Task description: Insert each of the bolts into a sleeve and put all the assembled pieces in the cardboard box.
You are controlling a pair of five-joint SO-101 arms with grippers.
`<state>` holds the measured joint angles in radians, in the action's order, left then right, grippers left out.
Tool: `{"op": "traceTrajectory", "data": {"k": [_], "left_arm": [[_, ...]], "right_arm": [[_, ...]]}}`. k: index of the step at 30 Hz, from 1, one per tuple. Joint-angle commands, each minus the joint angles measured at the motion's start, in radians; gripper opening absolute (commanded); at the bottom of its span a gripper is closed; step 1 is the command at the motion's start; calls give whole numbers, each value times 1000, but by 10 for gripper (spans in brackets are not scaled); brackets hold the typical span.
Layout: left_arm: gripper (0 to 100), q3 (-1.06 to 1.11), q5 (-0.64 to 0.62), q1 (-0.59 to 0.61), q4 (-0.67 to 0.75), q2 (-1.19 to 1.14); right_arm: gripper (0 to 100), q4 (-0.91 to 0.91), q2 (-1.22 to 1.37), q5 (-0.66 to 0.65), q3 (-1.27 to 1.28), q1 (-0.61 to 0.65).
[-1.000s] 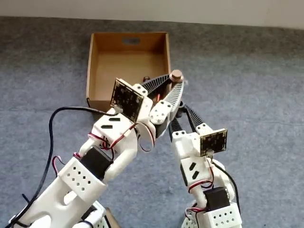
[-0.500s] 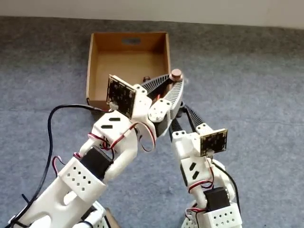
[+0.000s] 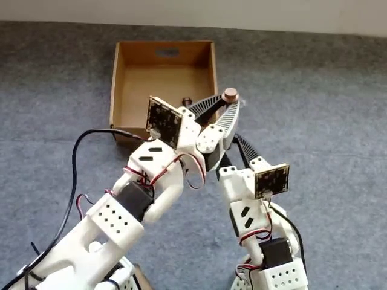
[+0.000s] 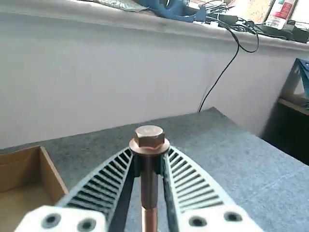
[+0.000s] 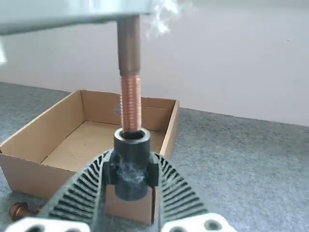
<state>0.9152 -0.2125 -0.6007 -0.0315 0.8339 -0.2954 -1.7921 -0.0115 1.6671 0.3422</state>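
Observation:
My left gripper [image 4: 148, 159] is shut on a copper bolt [image 4: 148, 145], held upright with its hex head on top; the bolt [image 3: 229, 95] sits just right of the cardboard box [image 3: 162, 81] in the high view. My right gripper [image 5: 129, 176] is shut on a black sleeve [image 5: 131, 164], directly under the bolt. The threaded bolt tip [image 5: 130, 108] enters the sleeve's top opening. The box [image 5: 89, 140] stands behind the sleeve. A dark piece [image 3: 186, 101] lies inside the box near its front right corner.
Another copper bolt [image 5: 21, 210] lies on the grey carpet in front of the box. Grey carpet [image 3: 314, 103] stretches free on the right of the box. A black cable [image 3: 81, 151] loops off the left arm.
The left arm shifted slightly right, carrying the bolt a little further from the box's right wall. The right arm kept still.

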Motion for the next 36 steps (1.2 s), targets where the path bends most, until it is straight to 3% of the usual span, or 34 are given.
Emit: {"op": "traceTrajectory", "data": {"k": [1, 30, 36], "left_arm": [[9, 2, -3, -1, 26, 82], [9, 22, -2, -4, 25, -8], [9, 31, -2, 1, -92, -4]], "right_arm": [[6, 22, -21, 11, 10, 5], [6, 22, -21, 11, 10, 5], [6, 22, -21, 11, 10, 2]]}}
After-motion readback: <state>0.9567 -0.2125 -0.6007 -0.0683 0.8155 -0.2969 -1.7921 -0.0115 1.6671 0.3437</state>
